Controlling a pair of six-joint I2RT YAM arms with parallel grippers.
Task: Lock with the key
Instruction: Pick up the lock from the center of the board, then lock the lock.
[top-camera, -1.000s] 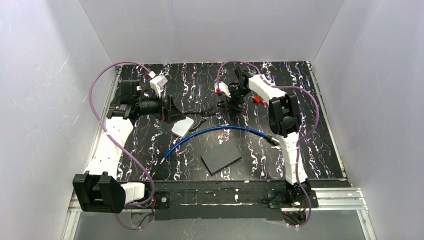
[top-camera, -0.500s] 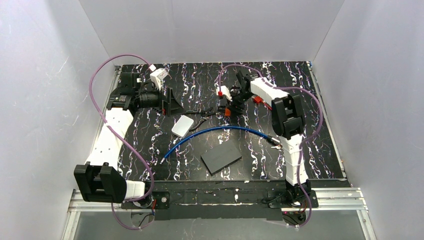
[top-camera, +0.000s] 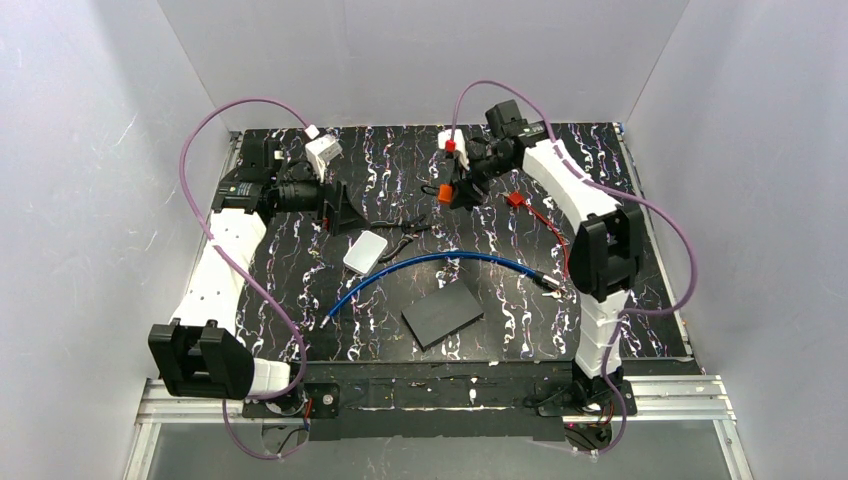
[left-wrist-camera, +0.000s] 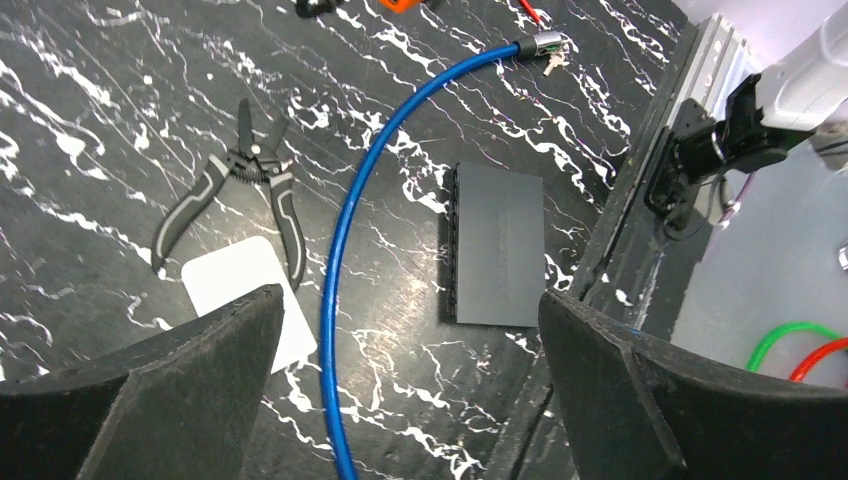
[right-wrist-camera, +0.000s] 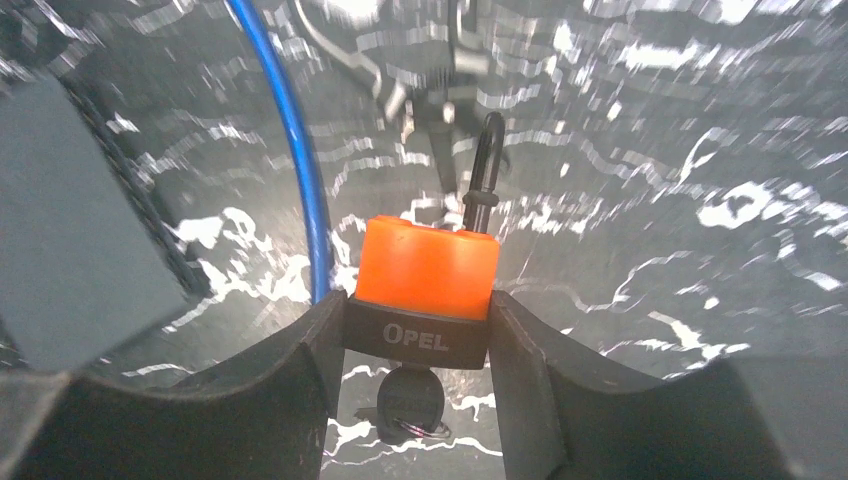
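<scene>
**Presently: right pincer clamps the padlock, left pincer stands wide and empty**

Right pincer (right-wrist-camera: 420, 335): its two fingers are closed against the black body of the orange padlock (right-wrist-camera: 428, 265), one on each side, with the orange cap standing out beyond the fingertips. The shackle (right-wrist-camera: 487, 160) projects from the cap on one leg, and its hooked end hangs free. A key (right-wrist-camera: 410, 400) with a dark head sits in the base of the body, between the fingers. In the top view this pincer (top-camera: 462, 190) holds the padlock (top-camera: 444, 191) over the far middle of the desk (top-camera: 620, 200).

Left pincer (left-wrist-camera: 410, 370): the fingers are spread far apart, with nothing between them. It hangs over the far left of the desk.

Blue cable (top-camera: 440, 258): it lies on the desk in a long arc across the middle, apart from both pincers. Its metal end piece (left-wrist-camera: 540, 42) points toward the right arm.

Near the cable lie black-handled pliers (left-wrist-camera: 270, 190) and a white card (left-wrist-camera: 250, 310) on its outer side, and a dark grey slab (left-wrist-camera: 497, 245) inside the curve. A small red item (top-camera: 516, 199) rests near the right arm.
</scene>
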